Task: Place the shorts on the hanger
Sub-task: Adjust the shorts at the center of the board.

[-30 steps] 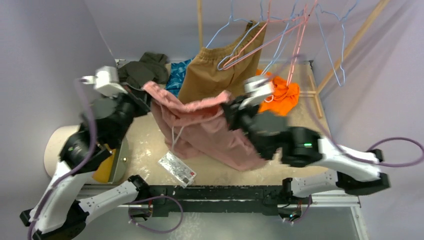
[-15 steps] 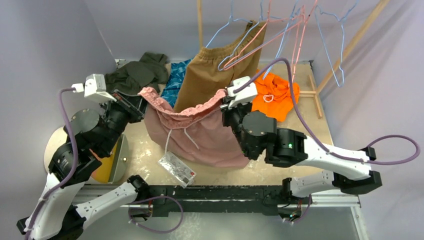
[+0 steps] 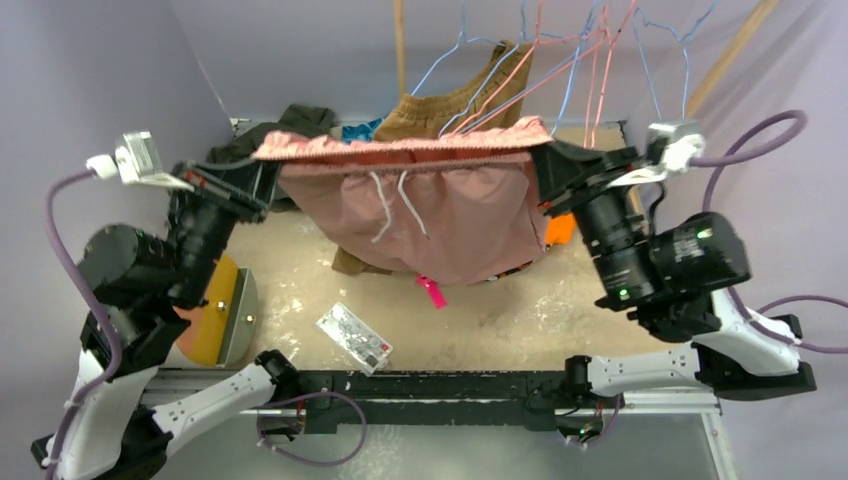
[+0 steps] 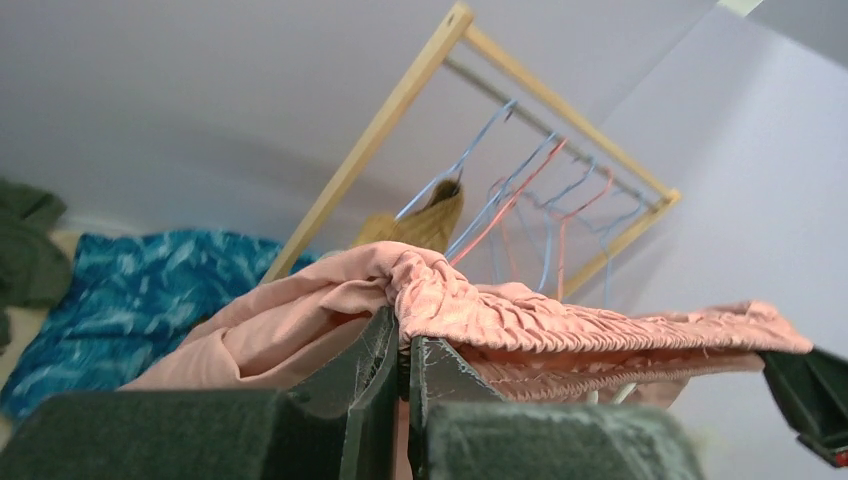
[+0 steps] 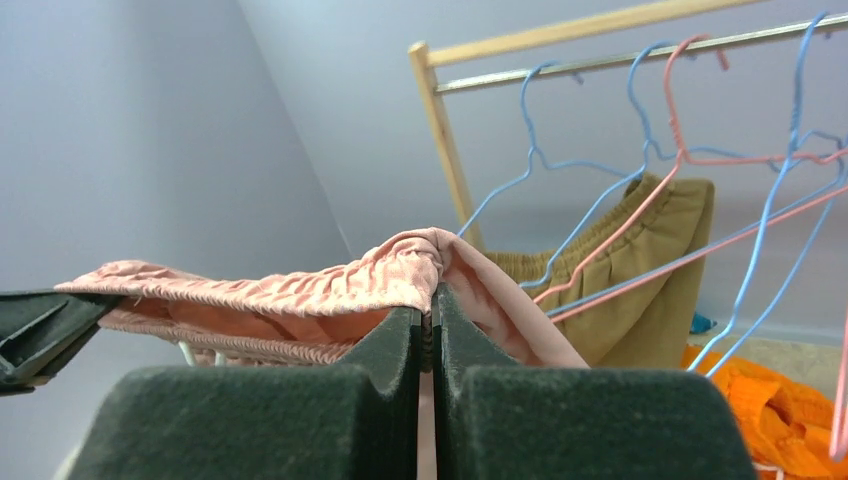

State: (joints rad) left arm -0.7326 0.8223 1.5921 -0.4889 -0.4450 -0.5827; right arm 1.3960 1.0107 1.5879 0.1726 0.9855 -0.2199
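The dusty-pink shorts (image 3: 430,215) hang in the air, waistband stretched taut and level between my two grippers, legs and white drawstring dangling. My left gripper (image 3: 262,170) is shut on the waistband's left end; the left wrist view shows it (image 4: 402,325) pinching the gathered fabric (image 4: 520,310). My right gripper (image 3: 540,160) is shut on the right end; the right wrist view shows it (image 5: 433,297) pinching the waistband (image 5: 300,290). Light-blue wire hangers (image 3: 440,60) hang on the rack just behind the shorts, also visible in the right wrist view (image 5: 530,165) and the left wrist view (image 4: 465,160).
Tan-brown shorts (image 3: 440,105) hang on the wooden rack (image 3: 400,45) among pink hangers (image 3: 520,80). An orange garment (image 3: 558,228), a blue patterned cloth (image 3: 355,130) and a dark green garment (image 3: 300,120) lie behind. A packet (image 3: 353,335) lies on the table.
Both arms rose and spread apart. The shorts lifted off the table and the slack waistband is now pulled taut, closer to the rack.
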